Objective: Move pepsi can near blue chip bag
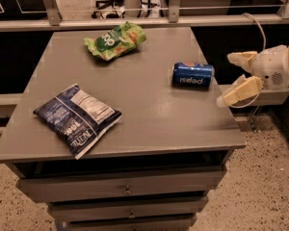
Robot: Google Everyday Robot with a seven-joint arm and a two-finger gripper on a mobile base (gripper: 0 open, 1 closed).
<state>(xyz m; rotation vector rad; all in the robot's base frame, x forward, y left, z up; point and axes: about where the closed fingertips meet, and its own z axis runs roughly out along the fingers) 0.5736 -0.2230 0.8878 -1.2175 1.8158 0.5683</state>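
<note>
The pepsi can (193,74) lies on its side on the right part of the grey table top (149,109), its lettering facing me. The blue chip bag (77,118) lies flat at the front left of the table, label panel up. My gripper (232,77) is at the right edge of the view, just right of the can and off the table's right edge. Its two cream fingers (240,91) are spread apart and hold nothing. It is apart from the can.
A green chip bag (115,41) lies at the back of the table. The table has drawers (127,190) below its front edge. A rail and metal posts (173,4) run behind the table. A cable (258,28) hangs at the right.
</note>
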